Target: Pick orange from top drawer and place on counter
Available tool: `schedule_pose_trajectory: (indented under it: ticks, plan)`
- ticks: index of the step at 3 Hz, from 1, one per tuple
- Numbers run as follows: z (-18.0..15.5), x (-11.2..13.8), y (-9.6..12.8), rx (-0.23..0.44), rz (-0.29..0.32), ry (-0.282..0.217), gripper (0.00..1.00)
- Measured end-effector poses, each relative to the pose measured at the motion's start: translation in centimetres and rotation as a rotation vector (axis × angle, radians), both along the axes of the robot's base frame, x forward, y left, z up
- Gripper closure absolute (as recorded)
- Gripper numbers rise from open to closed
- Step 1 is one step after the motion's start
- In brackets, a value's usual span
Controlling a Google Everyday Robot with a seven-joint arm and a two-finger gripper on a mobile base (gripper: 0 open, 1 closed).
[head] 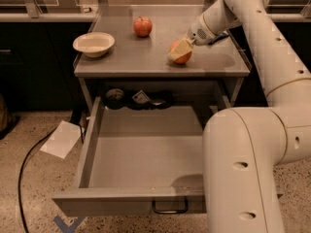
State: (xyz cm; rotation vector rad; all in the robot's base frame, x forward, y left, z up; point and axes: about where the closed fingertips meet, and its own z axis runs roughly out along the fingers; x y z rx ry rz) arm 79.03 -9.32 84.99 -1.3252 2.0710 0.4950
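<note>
White plastic shells fill the right side of our view: the robot's arm (252, 144) rises from low in the foreground, bends, and reaches back down over the table. Below it the grey metal top drawer (146, 149) stands pulled fully out, its floor bare except for a few dark odds and ends (141, 98) pushed to the back, so we judge the picking half of the job done. The drawer has been left open, probably because nothing in the task asks for it to be closed. Above the drawer is the counter (146, 57), with a low raised rim, which is where the fruit is meant to end up. At its left a shallow cream bowl (94, 43) sits near the edge, and a red apple (142, 26) stands further back, well apart from the work. The orange (185, 58) is on the right half of the counter, near the front rim and low against the surface. We cannot quite tell whether it rests on the metal or hangs a hair above it. The gripper (179, 51) comes in from the right at a downward slant. Its pale fingers (178, 48) are narrowed around the orange and hold it, with one pad lying across the fruit's near face. We would judge the placing all but finished, with only the release and a clean withdrawal left.
</note>
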Motion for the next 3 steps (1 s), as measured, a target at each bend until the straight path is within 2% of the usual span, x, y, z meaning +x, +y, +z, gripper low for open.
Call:
schedule_pose_trajectory:
  ticks: [1,2,3]
  plan:
    - [-0.47,-0.40,0.23,-0.010,0.016,0.025,1.00]
    - [-0.46,-0.40,0.22,-0.010,0.016,0.025,0.81]
    - [-0.46,-0.40,0.23,-0.010,0.016,0.025,0.58]
